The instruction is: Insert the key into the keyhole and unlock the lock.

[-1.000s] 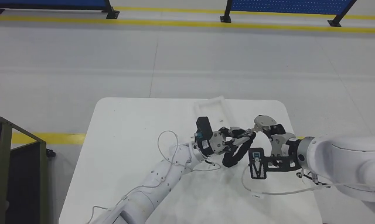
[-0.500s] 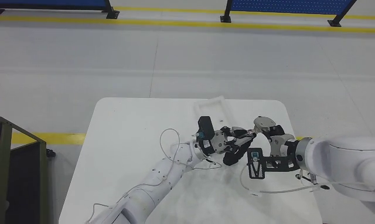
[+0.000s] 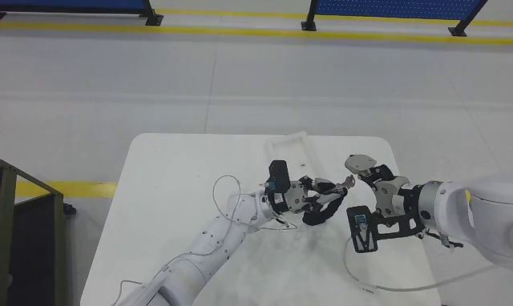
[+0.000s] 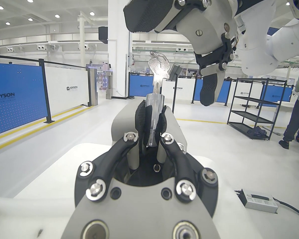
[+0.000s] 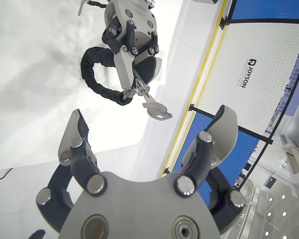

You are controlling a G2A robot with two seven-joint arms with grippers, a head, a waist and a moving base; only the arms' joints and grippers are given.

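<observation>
Centre of the left wrist view: left gripper (image 4: 153,121) closed narrow on the chrome barrel of the lock (image 4: 153,104), 1 pad on each side, barrel pointing up and away. Key (image 4: 159,65) sits in the keyhole at the barrel's top end, with part of the blade showing and the head free in the air. A black sleeved cable (image 5: 94,80) loops off the lock at left centre of the right wrist view. All of it is held above the table (image 3: 176,194).

Right gripper (image 5: 150,128) is spread wide and holds nothing. It is near the key head but apart from it.

Risks, as I judge them:
1. Fingers close off-centre on the thin head, nudge it sideways and lever the blade in the slot.
2. The turn is made off the barrel's axis, so the key binds or bends.
3. The smooth round barrel slips in the left pads, so the whole lock rotates and the cylinder never turns.
4. The blade may not be fully home; can't tell. Turning it then would jam.
</observation>
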